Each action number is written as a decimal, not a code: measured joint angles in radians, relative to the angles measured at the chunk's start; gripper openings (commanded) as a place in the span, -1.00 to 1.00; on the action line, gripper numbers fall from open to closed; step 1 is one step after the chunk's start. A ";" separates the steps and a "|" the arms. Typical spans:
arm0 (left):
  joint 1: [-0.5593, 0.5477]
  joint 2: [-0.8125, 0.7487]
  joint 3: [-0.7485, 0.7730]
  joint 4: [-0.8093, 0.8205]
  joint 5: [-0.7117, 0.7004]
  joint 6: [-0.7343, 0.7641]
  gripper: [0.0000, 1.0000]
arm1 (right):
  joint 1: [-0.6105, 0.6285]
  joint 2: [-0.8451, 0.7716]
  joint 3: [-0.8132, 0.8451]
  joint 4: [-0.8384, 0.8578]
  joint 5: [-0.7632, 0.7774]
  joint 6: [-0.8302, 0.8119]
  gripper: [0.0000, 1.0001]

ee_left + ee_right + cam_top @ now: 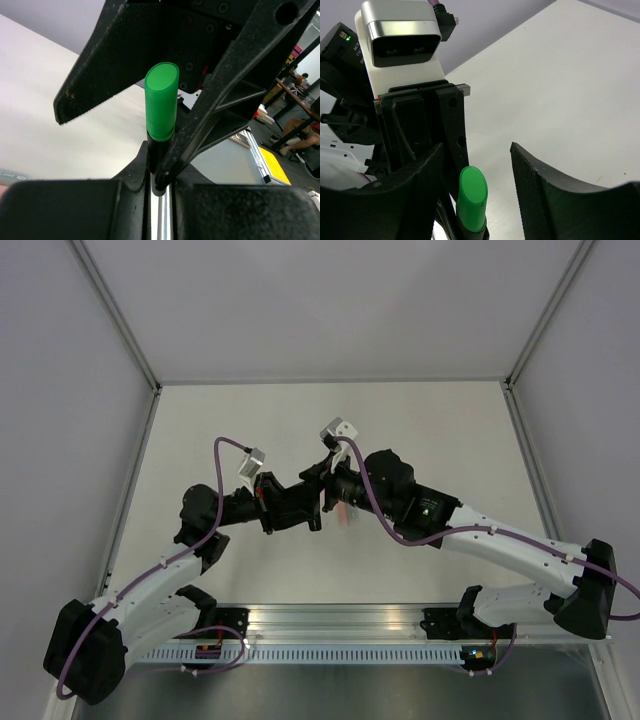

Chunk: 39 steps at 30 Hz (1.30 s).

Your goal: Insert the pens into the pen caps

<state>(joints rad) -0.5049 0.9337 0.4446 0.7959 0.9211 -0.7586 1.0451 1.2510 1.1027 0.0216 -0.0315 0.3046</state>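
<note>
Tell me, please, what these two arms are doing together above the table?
The left pincer is shut on a dark pen with a green cap sitting on its end. The right pincer is open, its fingers apart on either side of that cap. The cap looks fitted; how firmly I cannot tell.

the arms (pixel 150 598) are white with black joints. purple cables (pixel 216 465) run along them. the right gripper (pixel 475 147) has rough black fingers (pixel 555 200).

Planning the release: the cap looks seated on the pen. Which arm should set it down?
Left, likely. The left claw is shut on the pen; the right claw stands open either side of the cap, gripping nothing.
</note>
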 measured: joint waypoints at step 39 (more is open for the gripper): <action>0.002 -0.163 -0.020 0.071 -0.006 -0.079 -0.95 | -0.021 -0.218 -0.285 0.062 -0.397 0.011 0.31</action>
<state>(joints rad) -0.5034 0.7712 0.4244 0.8673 0.9146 -0.8379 1.0237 1.0332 0.8177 0.0837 -0.4286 0.3153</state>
